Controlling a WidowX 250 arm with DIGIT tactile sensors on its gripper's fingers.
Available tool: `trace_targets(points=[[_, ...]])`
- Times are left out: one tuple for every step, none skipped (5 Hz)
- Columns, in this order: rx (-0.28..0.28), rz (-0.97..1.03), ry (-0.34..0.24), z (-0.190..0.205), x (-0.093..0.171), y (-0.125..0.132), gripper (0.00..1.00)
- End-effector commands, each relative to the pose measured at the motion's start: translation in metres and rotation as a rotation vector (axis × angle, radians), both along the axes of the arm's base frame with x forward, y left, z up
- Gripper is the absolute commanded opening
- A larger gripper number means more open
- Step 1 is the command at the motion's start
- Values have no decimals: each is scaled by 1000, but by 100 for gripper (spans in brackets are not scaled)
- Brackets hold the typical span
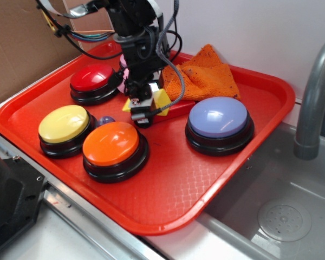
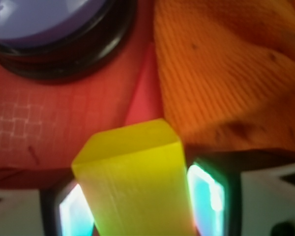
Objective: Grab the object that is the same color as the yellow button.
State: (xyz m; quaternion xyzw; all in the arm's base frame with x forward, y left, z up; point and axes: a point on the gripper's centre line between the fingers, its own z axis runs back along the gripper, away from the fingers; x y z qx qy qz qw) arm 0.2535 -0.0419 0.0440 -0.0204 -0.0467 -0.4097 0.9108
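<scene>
Sitting on the red tray (image 1: pixel 168 200), from left to right in the exterior view, are the yellow button (image 1: pixel 64 124), a red button (image 1: pixel 92 78), an orange button (image 1: pixel 110 143), then the gripper (image 1: pixel 143 105) over the middle of the tray, an orange cloth (image 1: pixel 203 73) behind it and a lavender button (image 1: pixel 219 117) at the right, with a grey faucet (image 1: pixel 314 92) beyond the tray's edge. That view shows only slivers of the yellow block (image 1: pixel 161 99) on either side of the arm, just above a flat red block (image 1: pixel 176 110); a pink shape is half hidden behind the arm. The wrist view alone shows the grasp closely: the yellow block (image 2: pixel 137 182) fills the space between the two fingers (image 2: pixel 209 196), which press against its left and right faces, so the jaws are closed on it to about its width. Beyond it lie the lavender button (image 2: pixel 44 19) at upper left, the red block's (image 2: pixel 145 93) tip, and the cloth (image 2: pixel 226 69) at right.
</scene>
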Motion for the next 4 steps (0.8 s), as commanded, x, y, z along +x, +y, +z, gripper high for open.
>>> trace_targets(points=[[0, 411, -84, 91, -2, -11, 0], [5, 551, -115, 124, -13, -17, 0], [17, 671, -133, 144, -20, -34, 0], [3, 696, -107, 145, -19, -39, 0]])
